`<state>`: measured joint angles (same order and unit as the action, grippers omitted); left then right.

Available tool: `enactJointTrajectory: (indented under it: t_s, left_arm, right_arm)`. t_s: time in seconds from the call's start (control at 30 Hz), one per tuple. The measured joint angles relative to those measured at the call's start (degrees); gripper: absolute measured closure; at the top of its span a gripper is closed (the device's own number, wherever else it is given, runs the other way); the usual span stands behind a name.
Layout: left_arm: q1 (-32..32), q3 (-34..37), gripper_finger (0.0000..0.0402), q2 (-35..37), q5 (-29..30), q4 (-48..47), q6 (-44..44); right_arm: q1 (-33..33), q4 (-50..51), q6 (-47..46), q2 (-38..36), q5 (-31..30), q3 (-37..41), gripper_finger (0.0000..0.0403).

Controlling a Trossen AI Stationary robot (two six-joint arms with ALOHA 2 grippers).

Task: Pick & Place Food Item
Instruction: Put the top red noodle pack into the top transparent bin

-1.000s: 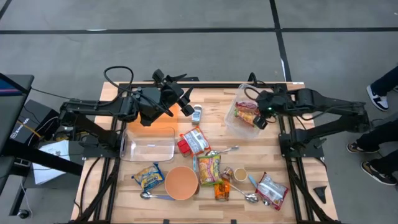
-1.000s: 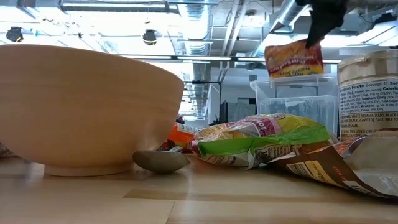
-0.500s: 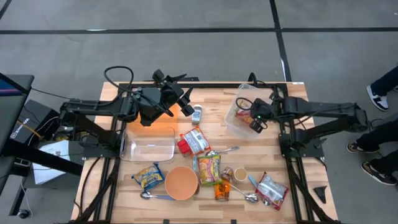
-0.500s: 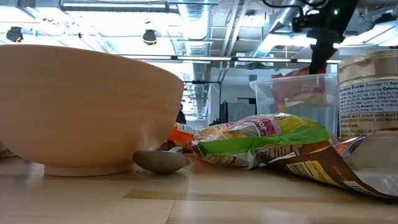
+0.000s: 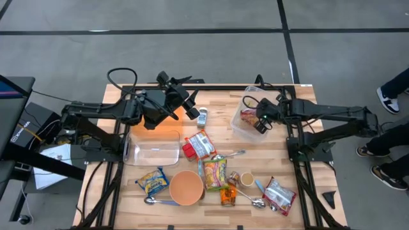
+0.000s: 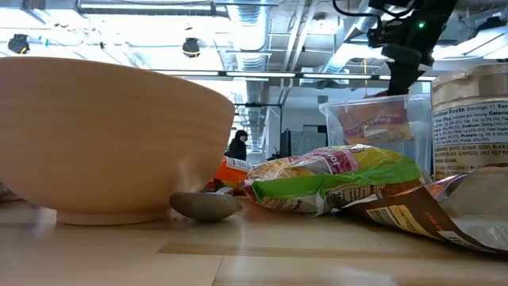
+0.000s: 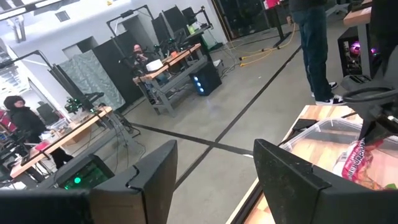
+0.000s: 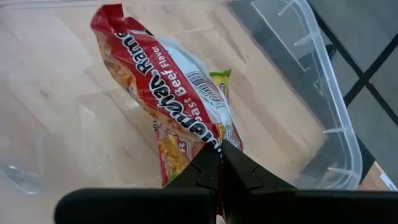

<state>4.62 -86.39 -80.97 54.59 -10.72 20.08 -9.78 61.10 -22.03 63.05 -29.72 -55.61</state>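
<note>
High view: wooden table (image 5: 153,195) seen from above, both arms reaching in from its left and right sides.
Right gripper (image 5: 261,124): lowered to just above the rim of the clear bin (image 5: 240,130) near the table's far right corner; fingers (image 8: 211,171) pressed together on the edge of the ramen packet (image 8: 168,93).
Ramen packet: red and yellow, hanging inside the clear bin, its lower end near the bin floor; whether it touches I cannot tell.
Low view: same packet (image 6: 373,123) visible through the bin wall, right arm above it.
Left gripper (image 5: 190,102): raised over the far edge, left of centre; fingers (image 7: 152,174) parted, nothing between them.
Second clear bin (image 5: 153,145): by the table's left edge.
Near edge: wooden bowl (image 5: 186,187), snack bags (image 5: 214,172), spoons (image 5: 255,202), small cup (image 5: 246,179).
</note>
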Motion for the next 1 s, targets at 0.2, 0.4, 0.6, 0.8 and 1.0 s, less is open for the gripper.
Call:
enactJointTrajectory:
  t_s: [0.2, 0.4, 0.6, 0.8, 1.0]
  left_arm:
    - [0.0, 0.0, 0.0198, 0.0, 0.0, -0.1, 0.0]
    - [0.0, 0.0, 0.0198, 0.0, 0.0, -0.9, 0.0]
    - [0.0, 0.0, 0.0198, 0.0, 0.0, -0.9, 0.0]
    - [0.0, 0.0, 0.0198, 0.0, 0.0, -0.9, 0.0]
    - [-0.2, 0.0, 0.0198, 0.0, 0.0, -0.9, 0.0]
  right_arm:
    - [-0.4, -0.2, 1.7, 0.0, 2.7, 0.0, 0.0397]
    - [0.9, -0.5, 1.7, -0.1, 5.9, 0.0, 0.0345]
    - [2.1, -0.5, -0.3, -0.2, 5.9, 0.0, 0.027]
    - [2.1, -3.5, -3.5, -4.3, 6.6, 0.0, 0.0212]
    - [-2.6, -4.9, -7.9, -8.2, 16.0, -0.1, 0.0205]
